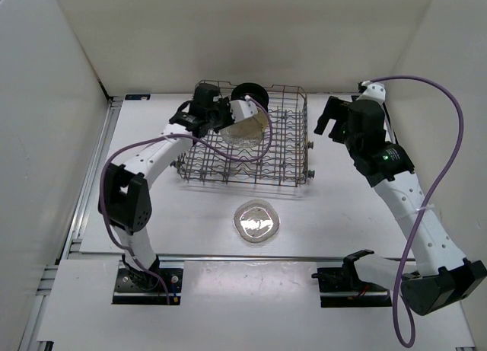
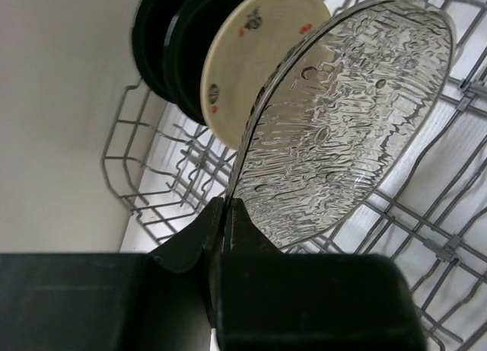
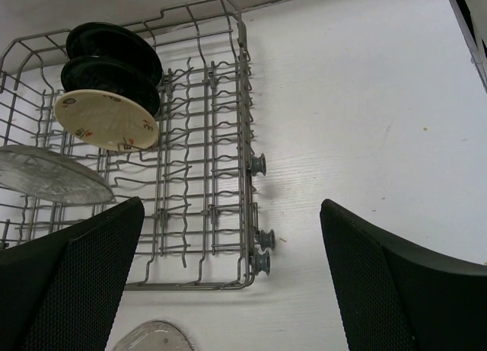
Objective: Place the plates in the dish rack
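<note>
The grey wire dish rack [image 1: 292, 148] sits at the back of the table. Two black plates [image 2: 163, 50] and a cream spotted plate [image 2: 255, 50] stand on edge at the middle of its back side. My left gripper [image 2: 227, 208] is shut on the rim of a clear plate [image 2: 350, 115], holding it tilted over the tines just in front of the cream plate. A second clear plate [image 1: 256, 221] lies flat on the table in front of the rack. My right gripper [image 1: 332, 116] hangs open and empty above the table beside the rack's right side [image 3: 245, 138].
White walls close in the table on the left, back and right. Small grey rollers [image 3: 259, 164] stick out from the rack's right side. Both arm bases lie along the near edge, and a purple cable loops along each arm.
</note>
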Action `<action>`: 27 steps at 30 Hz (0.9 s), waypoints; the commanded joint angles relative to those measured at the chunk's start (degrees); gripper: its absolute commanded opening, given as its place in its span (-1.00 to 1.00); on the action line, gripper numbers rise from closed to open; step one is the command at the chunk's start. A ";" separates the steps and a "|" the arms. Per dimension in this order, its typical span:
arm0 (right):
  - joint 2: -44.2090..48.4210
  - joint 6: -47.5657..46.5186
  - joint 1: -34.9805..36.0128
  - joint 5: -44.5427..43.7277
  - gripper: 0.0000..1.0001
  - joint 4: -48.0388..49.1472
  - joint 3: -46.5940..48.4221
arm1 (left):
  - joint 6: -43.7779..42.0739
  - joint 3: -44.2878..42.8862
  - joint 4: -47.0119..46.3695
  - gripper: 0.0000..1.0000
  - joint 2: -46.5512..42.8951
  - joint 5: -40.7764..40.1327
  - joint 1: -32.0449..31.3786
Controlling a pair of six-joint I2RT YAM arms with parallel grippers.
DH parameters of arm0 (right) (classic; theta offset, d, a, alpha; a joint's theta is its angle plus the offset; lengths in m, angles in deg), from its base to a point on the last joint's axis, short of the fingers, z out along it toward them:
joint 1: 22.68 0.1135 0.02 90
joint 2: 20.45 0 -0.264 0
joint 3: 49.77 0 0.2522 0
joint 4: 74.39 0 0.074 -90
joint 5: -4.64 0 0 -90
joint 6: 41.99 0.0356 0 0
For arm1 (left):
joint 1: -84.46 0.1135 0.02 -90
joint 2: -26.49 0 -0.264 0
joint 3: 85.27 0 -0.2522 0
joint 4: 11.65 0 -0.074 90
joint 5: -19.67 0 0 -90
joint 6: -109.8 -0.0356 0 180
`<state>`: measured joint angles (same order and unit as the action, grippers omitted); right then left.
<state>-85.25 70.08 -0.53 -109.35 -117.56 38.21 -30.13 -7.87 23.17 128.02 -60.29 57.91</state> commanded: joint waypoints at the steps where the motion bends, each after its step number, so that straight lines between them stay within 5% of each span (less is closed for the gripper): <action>1: 1.07 0.61 -0.09 -1.41 0.99 0.49 -0.21 | -2.10 -1.51 -2.86 -0.80 1.20 -3.62 -1.14; 10: 1.60 -1.67 -0.09 -2.73 0.99 1.02 -1.27 | -3.24 -4.14 -11.38 -0.80 5.34 -10.04 -1.76; 27: 1.60 -2.20 -1.76 -3.96 0.99 1.55 -1.79 | -4.02 -3.72 -13.59 -0.80 7.71 -7.67 -2.28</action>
<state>-84.77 68.55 -1.66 -112.02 -118.06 36.24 -33.33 -12.28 10.65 135.96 -69.27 56.14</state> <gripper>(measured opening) 0.994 0.139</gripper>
